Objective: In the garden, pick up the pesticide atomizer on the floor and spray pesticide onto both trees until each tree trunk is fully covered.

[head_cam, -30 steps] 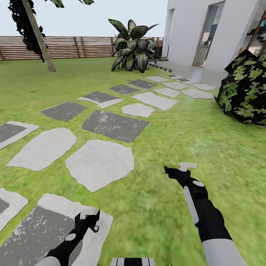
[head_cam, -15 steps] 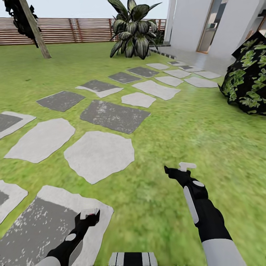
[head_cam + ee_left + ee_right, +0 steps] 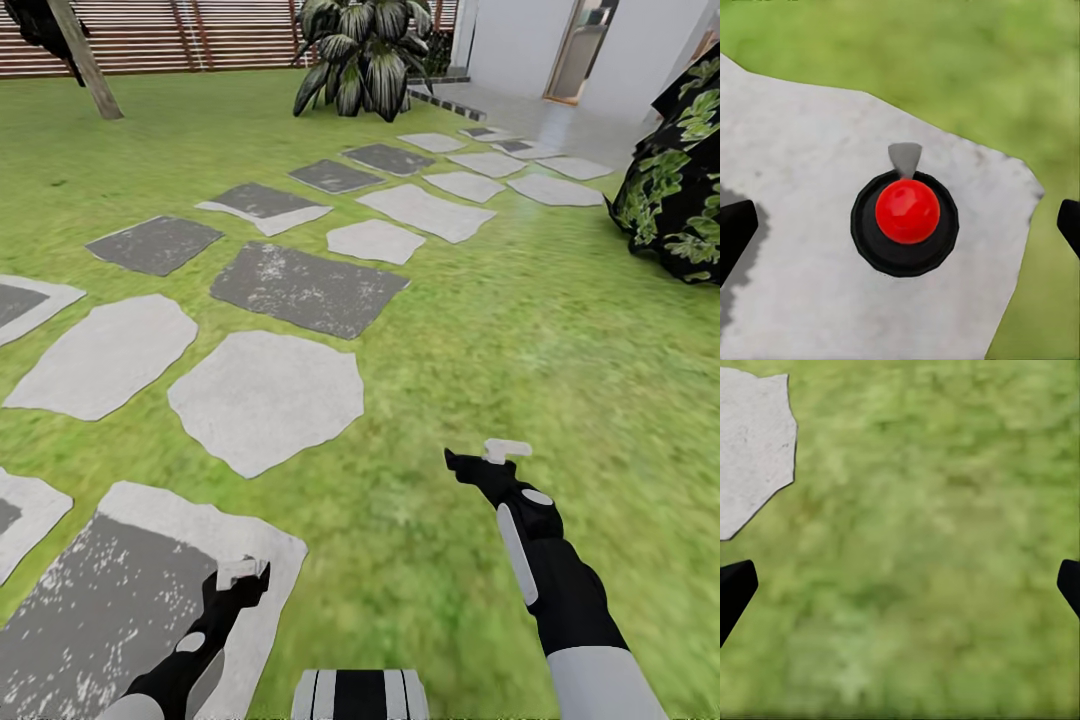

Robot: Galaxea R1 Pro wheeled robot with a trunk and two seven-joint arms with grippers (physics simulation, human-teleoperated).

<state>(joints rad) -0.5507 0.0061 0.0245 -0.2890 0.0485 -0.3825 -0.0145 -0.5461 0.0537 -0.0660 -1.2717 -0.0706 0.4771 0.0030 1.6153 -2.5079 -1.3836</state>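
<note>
Head view: the whole picture has slid since a second ago. The fence and the leaning trunk now sit higher and the sky is gone, so the camera has tipped down or the robot has rolled forward over the lawn; the stones themselves have not moved. I judge this the final approach stage, with the sprayer under the open left gripper. Taking the big grey stone as landmark: the left gripper hangs below it over a nearer stone, the right gripper to its right over grass. About fifteen paving stones show, one broad-leaf plant, one dark shrub, one trunk, two arms.

Left wrist view: a small black object with a red dome lies on a stone; the two fingers stand wide apart, holding nothing.

Right wrist view: grass and one stone corner; its fingers are likewise spread, empty.
</note>
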